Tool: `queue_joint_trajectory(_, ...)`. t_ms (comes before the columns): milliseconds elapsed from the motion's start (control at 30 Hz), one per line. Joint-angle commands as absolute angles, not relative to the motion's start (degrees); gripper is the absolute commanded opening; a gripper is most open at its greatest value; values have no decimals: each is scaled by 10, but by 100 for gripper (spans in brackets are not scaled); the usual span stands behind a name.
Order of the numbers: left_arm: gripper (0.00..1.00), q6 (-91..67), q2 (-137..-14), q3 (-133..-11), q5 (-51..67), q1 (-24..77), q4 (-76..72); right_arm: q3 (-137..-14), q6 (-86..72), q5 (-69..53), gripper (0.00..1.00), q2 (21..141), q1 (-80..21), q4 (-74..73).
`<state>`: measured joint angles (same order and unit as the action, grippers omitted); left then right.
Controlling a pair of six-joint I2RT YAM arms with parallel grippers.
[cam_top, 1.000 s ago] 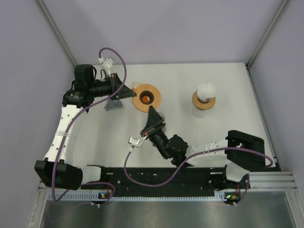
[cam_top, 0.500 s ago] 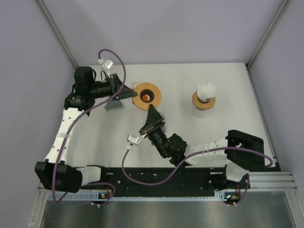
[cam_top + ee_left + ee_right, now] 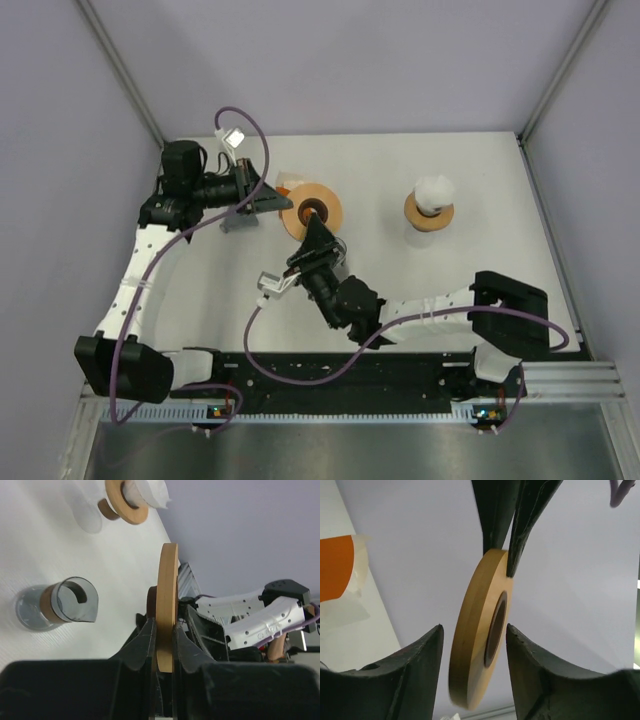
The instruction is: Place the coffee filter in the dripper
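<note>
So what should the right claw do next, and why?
Probably keep opening and back away from the wooden ring. The right gripper is open with a finger on each side of it, while the left gripper pinches the ring's rim, so this looks like a handover.

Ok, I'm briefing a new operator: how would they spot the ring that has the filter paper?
Start at the white table and look at its right half, toward the back. A wooden ring sits there alone, untouched. It carries white filter paper, unlike the second ring, which the left gripper pinches on edge.
</note>
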<state>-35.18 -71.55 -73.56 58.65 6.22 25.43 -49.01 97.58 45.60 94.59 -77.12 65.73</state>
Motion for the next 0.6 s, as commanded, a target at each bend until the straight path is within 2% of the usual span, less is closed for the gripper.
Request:
queue_joint_trajectory(0, 0, -292, -735, -775, 657, 72, 325, -545, 856, 470, 61, 926, -777, 570)
queue_joint_trajectory(67, 0, -270, -743, -793, 635, 64, 346, -549, 776, 483, 72, 905, -784, 497)
queue_joint_trajectory(133, 0, -242, -753, -810, 609, 64, 371, -561, 672, 483, 77, 873, -792, 382)
queue_joint_trajectory(200, 0, -225, -765, -823, 587, 64, 385, -582, 542, 454, 80, 835, -794, 249)
queue_joint_trajectory(300, 0, -207, -778, -837, 569, 64, 395, -601, 376, 362, 96, 768, -794, 93)
queue_joint_trajectory(467, 0, -171, -772, -846, 529, 65, 410, -620, 199, 250, 95, 671, -752, 11)
queue_joint_trajectory(567, 0, -163, -759, -839, 523, 65, 410, -660, 64, 156, 91, 646, -660, -40)
